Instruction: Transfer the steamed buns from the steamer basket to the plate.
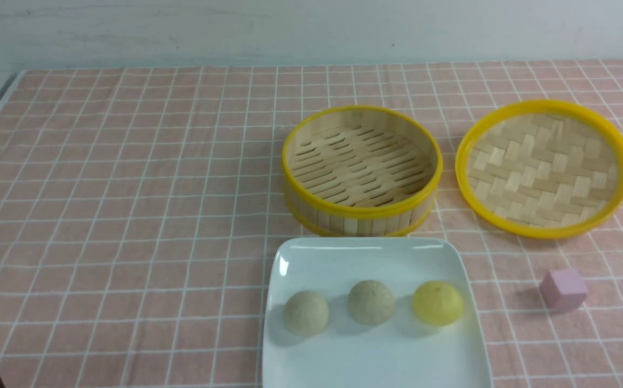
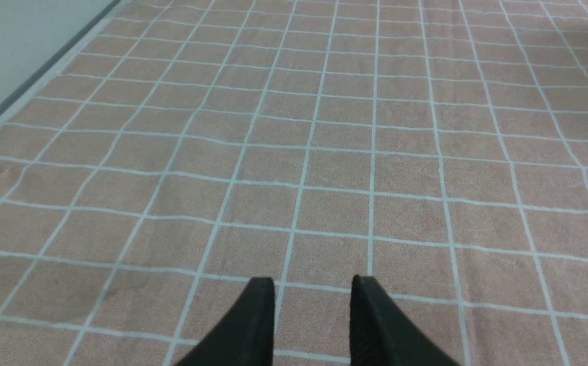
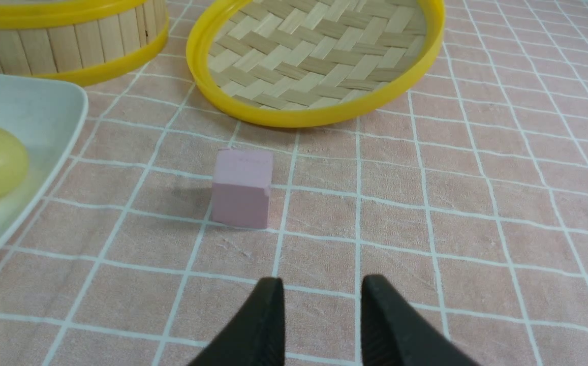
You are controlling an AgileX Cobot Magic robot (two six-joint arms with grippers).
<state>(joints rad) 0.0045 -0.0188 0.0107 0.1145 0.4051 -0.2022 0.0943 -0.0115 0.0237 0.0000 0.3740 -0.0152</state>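
With all three steamed buns (image 1: pixel 371 307) on the plate (image 1: pixel 311 253) and the steamer basket (image 1: pixel 362 213) bare, both grippers' jaws stand partly open, empty; nothing remains.

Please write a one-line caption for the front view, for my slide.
Three buns in a row on the plate; empty steamer basket, woven tray and pink cube nearby.

Three small round pleated buns on plate: two pale beige-grey (image 1: pixel 306 312) (image 1: pixel 371 302), one yellow (image 1: pixel 438 303), lying at 3 o'clock end of row. One deep round bamboo steamer basket with yellow rims (image 1: pixel 362 170), nothing inside. One shallow yellow-rimmed woven bamboo tray (image 1: pixel 544 168), at 3 o'clock from basket. One glossy white square plate (image 1: pixel 343 258). One small pink cube (image 1: pixel 563 289). One pink checked cloth (image 1: pixel 128 215). Two black grippers (image 2: pixel 313 315) (image 3: pixel 319 315); dark speck at front view's lower left corner possibly part of one.
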